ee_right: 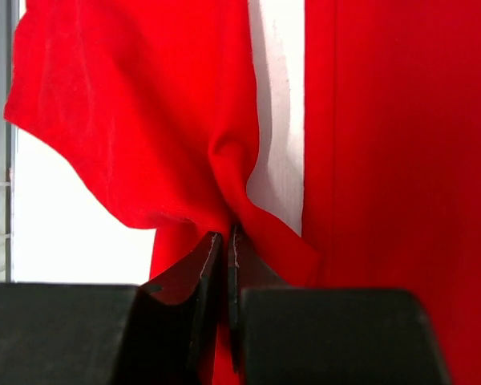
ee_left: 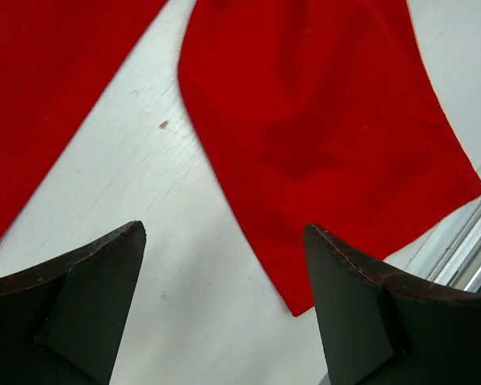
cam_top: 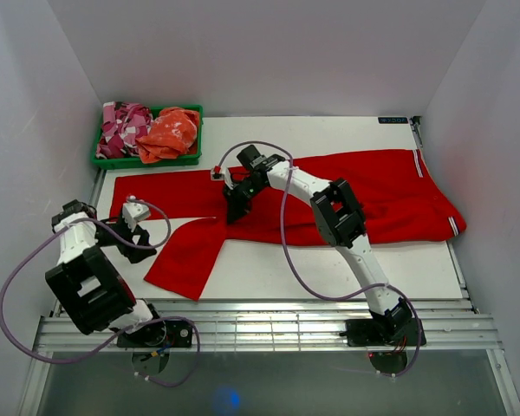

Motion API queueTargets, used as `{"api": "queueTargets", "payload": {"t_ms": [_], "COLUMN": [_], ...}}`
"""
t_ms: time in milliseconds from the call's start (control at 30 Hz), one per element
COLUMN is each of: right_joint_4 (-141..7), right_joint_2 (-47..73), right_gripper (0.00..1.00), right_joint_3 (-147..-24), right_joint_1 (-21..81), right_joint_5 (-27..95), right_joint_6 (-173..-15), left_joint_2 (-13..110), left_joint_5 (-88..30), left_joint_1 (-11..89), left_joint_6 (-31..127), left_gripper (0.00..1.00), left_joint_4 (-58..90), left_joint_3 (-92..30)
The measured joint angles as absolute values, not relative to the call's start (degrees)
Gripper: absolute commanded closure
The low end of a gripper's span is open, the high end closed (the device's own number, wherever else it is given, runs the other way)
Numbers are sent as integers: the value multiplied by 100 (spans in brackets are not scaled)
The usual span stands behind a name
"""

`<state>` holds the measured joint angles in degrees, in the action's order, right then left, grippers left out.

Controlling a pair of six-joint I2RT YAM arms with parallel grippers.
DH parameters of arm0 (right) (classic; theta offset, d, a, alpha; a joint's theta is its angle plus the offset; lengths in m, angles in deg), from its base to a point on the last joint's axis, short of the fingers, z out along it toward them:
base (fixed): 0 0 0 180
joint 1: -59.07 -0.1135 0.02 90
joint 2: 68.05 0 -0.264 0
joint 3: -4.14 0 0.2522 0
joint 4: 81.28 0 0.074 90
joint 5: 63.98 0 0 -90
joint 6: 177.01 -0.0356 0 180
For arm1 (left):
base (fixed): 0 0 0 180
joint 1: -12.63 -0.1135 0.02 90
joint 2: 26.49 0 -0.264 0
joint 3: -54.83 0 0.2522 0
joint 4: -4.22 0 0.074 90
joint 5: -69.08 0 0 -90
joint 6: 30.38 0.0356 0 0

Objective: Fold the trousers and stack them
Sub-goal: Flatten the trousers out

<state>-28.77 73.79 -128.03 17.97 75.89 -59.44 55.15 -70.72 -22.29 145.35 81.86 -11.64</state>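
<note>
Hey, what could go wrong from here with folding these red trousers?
1. The right gripper pinches only a thin bunch of the trousers; a pull may tug it free.
2. The left gripper is open over bare table and holds nothing, so the near leg could drag and bunch if the right arm moves alone.
3. That leg's end lies close to the table's near edge and might slide off.

Observe the left arm (cam_top: 82, 282) folded back at the left side. Its black two-finger left end effector (ee_left: 224, 233) angles downward, jaws wide apart. The right arm (cam_top: 338, 212) reaches forward, then bends left at the elbow. Its right end effector (ee_right: 224, 237) points down, jaws pressed together on a fold of the plain bright red cloth trousers (ee_right: 144, 120).
</note>
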Motion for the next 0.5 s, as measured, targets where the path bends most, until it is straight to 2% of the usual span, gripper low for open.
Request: {"api": "queueTargets", "payload": {"t_ms": [167, 233, 267, 333, 367, 400, 433, 467, 500], "right_joint_4": [-3028, -3068, -3085, -3103, -3124, -3138, -3146, -3155, -3153], "right_joint_2": [7444, 7479, 7486, 7484, 7462, 7431, 7379, 7291, 7167], "right_gripper": [91, 76, 63, 44, 36, 23, 17, 7, 4], "right_joint_3": [-12919, -12921, -12921, -12921, -12921, -12919, -12910, -12881, -12829], "right_joint_1": [1762, 1746, 1746, 1742, 1742, 1742, 1744, 1755, 1775], "right_joint_5": [7355, 7267, 7232, 7204, 7206, 7213, 7191, 7141, 7051], "right_joint_6": [-6213, -6340, -6407, -6550, -6626, -6698, -6773, -6792, -6866], "left_joint_2": [4654, 4307, 4178, 4035, 4031, 4062, 4110, 4180, 4285], "left_joint_5": [-6832, -6596, -6497, -6189, -6078, -5879, -5778, -5634, -5501], "left_joint_1": [-1534, -953, -627, 5, 188, 422, 545, 669, 754], "left_joint_6": [15175, 15276, 15269, 15145, 15068, 14920, 14808, 14675, 14544], "left_gripper": [12, 12, 12, 9, 5, 2, 2, 2, 2], "left_joint_4": [8488, 8501, 8516, 8357, 8271, 8112, 8002, 7836, 7661], "left_joint_3": [-683, -333, -156, 211, 331, 491, 578, 670, 738]}}
